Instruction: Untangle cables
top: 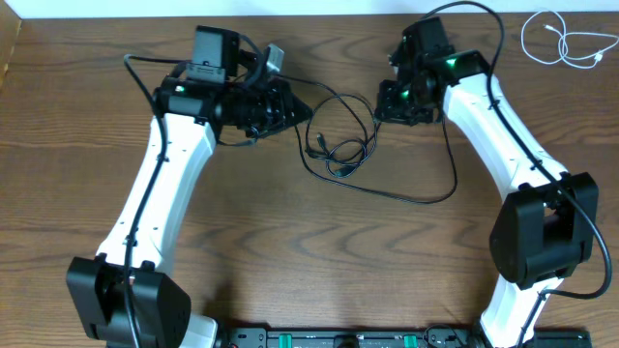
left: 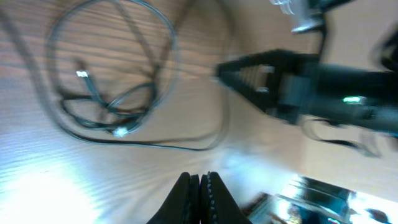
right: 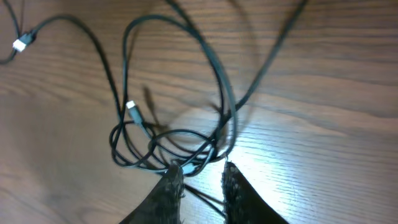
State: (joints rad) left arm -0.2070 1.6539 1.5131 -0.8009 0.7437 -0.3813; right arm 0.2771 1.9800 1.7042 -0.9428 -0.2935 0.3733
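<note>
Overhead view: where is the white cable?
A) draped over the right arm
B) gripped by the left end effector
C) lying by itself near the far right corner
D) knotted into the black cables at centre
C: the white cable lies looped by itself near the far right corner of the table, well apart from the black cables tangled at centre.

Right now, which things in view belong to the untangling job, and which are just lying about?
Job:
- black cables, tangled mid-table
- white cable, apart in the far corner
- left pincer, shut on nothing
- right pincer, open over the tangle

Not the job:
- arm wires, fixed to the rig
- rail at the near edge
</note>
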